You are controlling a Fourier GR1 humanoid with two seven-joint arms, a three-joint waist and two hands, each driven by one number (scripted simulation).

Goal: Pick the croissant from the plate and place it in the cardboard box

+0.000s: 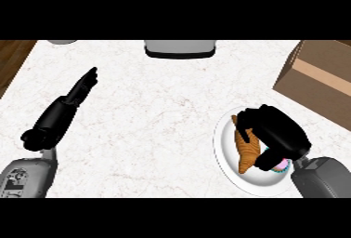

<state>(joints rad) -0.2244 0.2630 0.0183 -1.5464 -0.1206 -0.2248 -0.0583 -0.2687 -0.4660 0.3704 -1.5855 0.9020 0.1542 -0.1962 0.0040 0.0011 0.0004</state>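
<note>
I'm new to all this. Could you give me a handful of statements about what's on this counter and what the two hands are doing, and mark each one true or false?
1. The croissant lies on the white plate. True.
2. The right hand is curled over the croissant. True.
3. The cardboard box stands at the counter's left edge. False: it stands at the right, beyond the plate.
4. The left hand holds the croissant. False: it holds nothing, its fingers straight, at the left of the counter.
5. The croissant is already in the box. False: it is on the plate.
</note>
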